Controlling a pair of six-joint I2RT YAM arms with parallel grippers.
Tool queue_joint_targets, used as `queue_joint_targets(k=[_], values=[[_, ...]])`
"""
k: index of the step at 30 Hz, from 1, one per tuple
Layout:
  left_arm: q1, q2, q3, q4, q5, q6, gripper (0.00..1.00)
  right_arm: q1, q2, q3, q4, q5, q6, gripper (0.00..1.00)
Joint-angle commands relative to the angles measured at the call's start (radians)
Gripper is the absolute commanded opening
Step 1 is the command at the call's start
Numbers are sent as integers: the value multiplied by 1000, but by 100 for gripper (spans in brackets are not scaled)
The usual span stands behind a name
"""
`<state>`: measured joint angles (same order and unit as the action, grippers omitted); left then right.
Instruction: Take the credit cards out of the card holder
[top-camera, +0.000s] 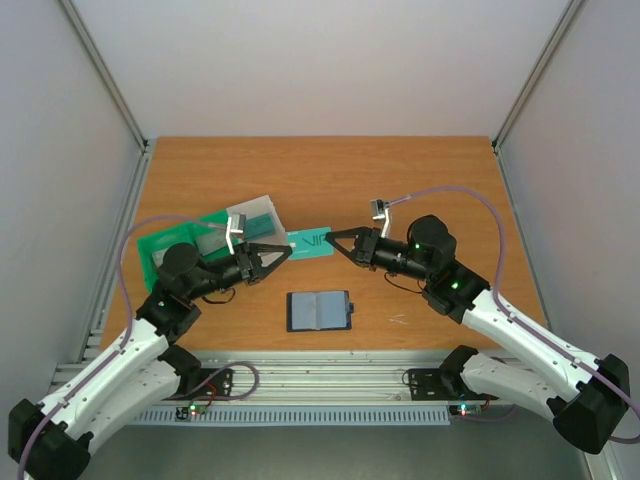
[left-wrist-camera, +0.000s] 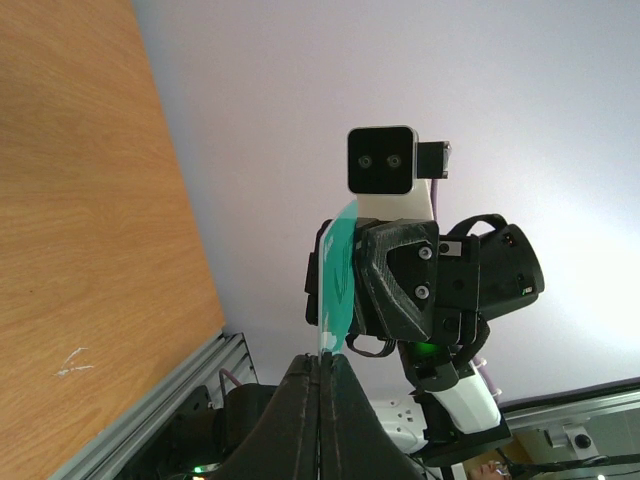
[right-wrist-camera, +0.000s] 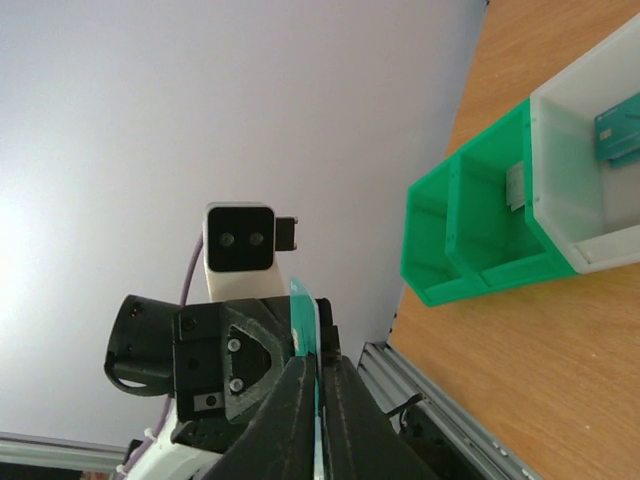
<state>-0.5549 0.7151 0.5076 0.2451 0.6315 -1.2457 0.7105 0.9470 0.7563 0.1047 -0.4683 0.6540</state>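
A teal credit card (top-camera: 310, 243) hangs in the air above the table between my two grippers. My left gripper (top-camera: 289, 249) is shut on its left edge and my right gripper (top-camera: 331, 238) is opening at its right edge. In the left wrist view the card (left-wrist-camera: 342, 270) stands edge-on above my closed left gripper (left-wrist-camera: 323, 358). In the right wrist view the card (right-wrist-camera: 304, 312) sits between the fingers of my right gripper (right-wrist-camera: 318, 362). The dark card holder (top-camera: 318, 310) lies open and flat on the table, in front of the card. No card shows in its grey-blue pockets.
A green plastic bin (top-camera: 170, 243) stands at the left, with a white plastic bin (top-camera: 263, 206) against its right end. Another teal card (right-wrist-camera: 620, 130) lies in the white bin (right-wrist-camera: 575, 205). A small whitish piece (right-wrist-camera: 517, 185) sits in the green bin (right-wrist-camera: 470, 245).
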Motion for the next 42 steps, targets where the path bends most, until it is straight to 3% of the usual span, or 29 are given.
queue_joint_targets(k=[1, 4, 6, 10, 13, 19, 27, 42], values=[[0, 0, -6, 41, -12, 41, 0, 6, -12, -6, -30, 9, -27, 14], [0, -1, 3, -2, -25, 62, 0, 6, -32, -3, -118, 43, -60, 35], [0, -4, 38, -107, -51, 120, 0, 5, -50, -3, -177, 55, -87, 53], [3, 2, 99, -343, -132, 253, 1, 5, -78, 6, -271, 41, -146, 75], [20, 35, 144, -440, -176, 317, 0, 5, -104, 7, -334, 36, -181, 97], [102, 108, 235, -644, -289, 402, 0, 5, -168, -21, -406, 52, -211, 98], [204, 252, 356, -784, -464, 539, 0, 4, -200, -5, -494, 39, -270, 98], [290, 628, 535, -729, -566, 606, 0, 5, -245, 13, -607, 47, -355, 98]])
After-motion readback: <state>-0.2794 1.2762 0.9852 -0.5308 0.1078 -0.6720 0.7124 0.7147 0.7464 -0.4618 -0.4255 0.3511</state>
